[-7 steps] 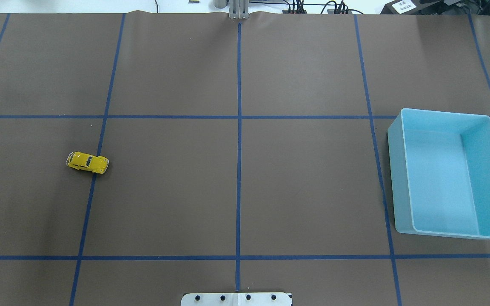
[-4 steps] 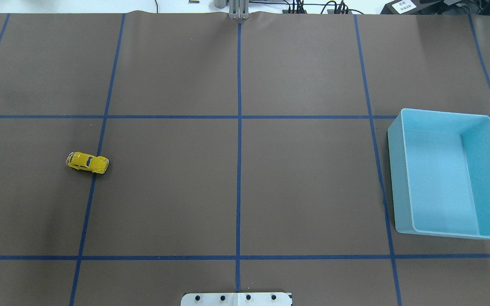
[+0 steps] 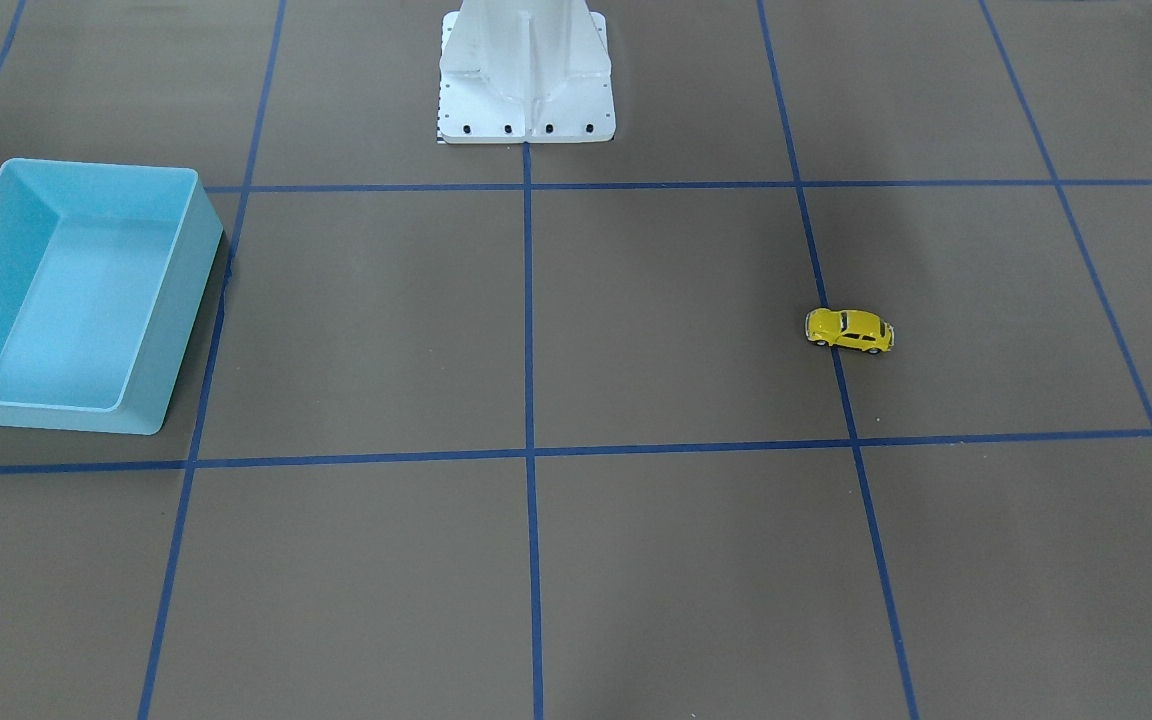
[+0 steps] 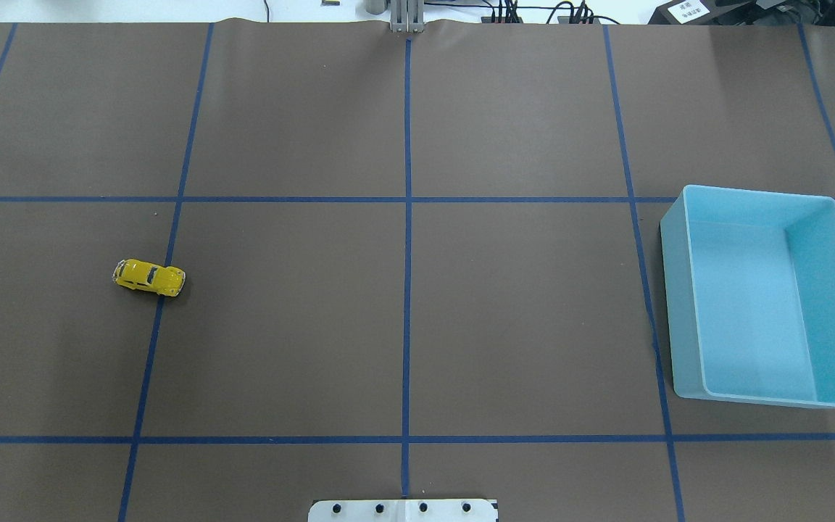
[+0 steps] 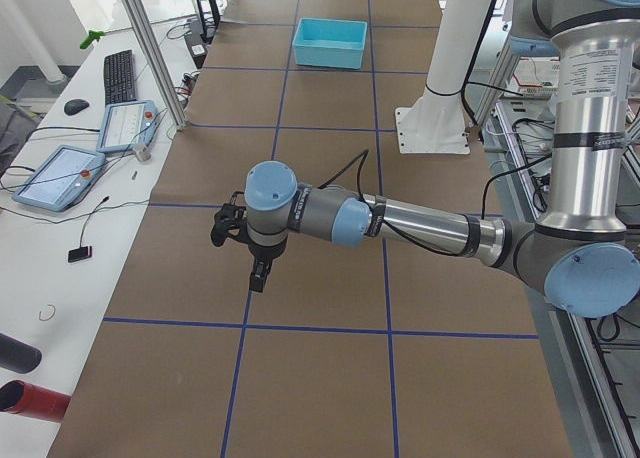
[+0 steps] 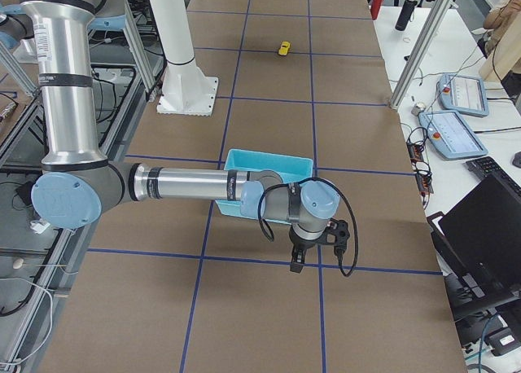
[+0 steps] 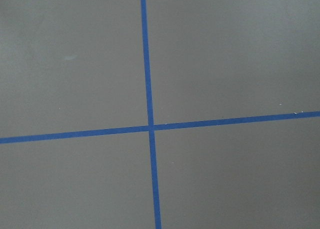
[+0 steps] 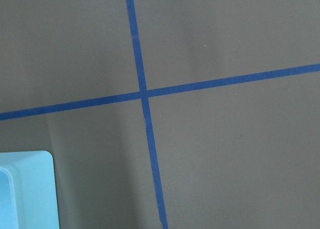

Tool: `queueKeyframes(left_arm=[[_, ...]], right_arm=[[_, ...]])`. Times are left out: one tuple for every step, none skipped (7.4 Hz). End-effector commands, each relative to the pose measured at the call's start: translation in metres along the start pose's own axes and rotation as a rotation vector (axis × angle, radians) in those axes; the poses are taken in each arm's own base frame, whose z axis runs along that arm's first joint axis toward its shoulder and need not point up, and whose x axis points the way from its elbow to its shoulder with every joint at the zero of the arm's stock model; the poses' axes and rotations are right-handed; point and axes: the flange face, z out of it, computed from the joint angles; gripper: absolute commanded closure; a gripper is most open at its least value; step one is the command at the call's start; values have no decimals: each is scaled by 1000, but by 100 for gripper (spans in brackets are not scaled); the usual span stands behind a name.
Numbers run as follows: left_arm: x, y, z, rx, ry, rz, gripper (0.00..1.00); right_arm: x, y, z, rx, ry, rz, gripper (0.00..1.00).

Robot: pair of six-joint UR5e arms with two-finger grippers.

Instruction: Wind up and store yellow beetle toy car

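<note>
Bodywork of bright yellow, rounded like a beetle, marks the yellow beetle toy car [image 4: 149, 277], which has dark windows and small silver-grey wheels. It stands upright on its wheels on the brown table mat [image 4: 519, 319]. It sits across one of the blue tape lines [image 4: 148, 362] that divide the mat into squares, on the robot's left half of the table. Seen from across the table, the car [image 3: 849, 331] is alone, with nothing touching it. From the table's right end it is only a tiny yellow speck [image 6: 283, 48] far up the mat.

Well apart from the car, on the robot's right side, stands a light blue bin [image 4: 758, 192], open-topped and much larger than the car. One corner of it shows in the right wrist camera [image 8: 25, 189].

The left gripper [image 5: 258, 273] shows only from the table's left end, as dark fingers pointing down over the mat. Whether they are apart or together cannot be told. In that view the car cannot be made out, because the wrist of the left arm [image 5: 420, 223] lies across that stretch of mat. The right gripper [image 6: 297, 259] shows only from the table's right end, just in front of the bin, and its state cannot be told either. The right arm [image 6: 187, 184] covers part of the bin's near wall. The left wrist camera shows only mat and two crossing tape lines.
</note>
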Motion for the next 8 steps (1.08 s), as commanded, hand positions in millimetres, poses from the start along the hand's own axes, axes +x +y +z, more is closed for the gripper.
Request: queueKeyframes(left_arm=[[72, -11, 21, -37, 43, 146, 0], [119, -11, 21, -38, 73, 237, 0], [162, -4, 26, -50, 105, 320, 0], [188, -3, 40, -67, 104, 383, 0], [215, -3, 51, -33, 45, 487, 0], [249, 8, 77, -57, 82, 573, 0], [269, 9, 86, -54, 76, 618, 0], [283, 11, 95, -63, 85, 662, 0]], right_arm=[[1, 1, 1, -1, 0, 1, 0], [1, 1, 1, -1, 0, 3, 0], [0, 1, 0, 0, 0, 2, 0], [1, 1, 1, -1, 0, 3, 0], [1, 1, 1, -1, 0, 3, 0], [1, 1, 1, -1, 0, 3, 0], [1, 1, 1, -1, 0, 3, 0], [1, 1, 1, -1, 0, 3, 0]])
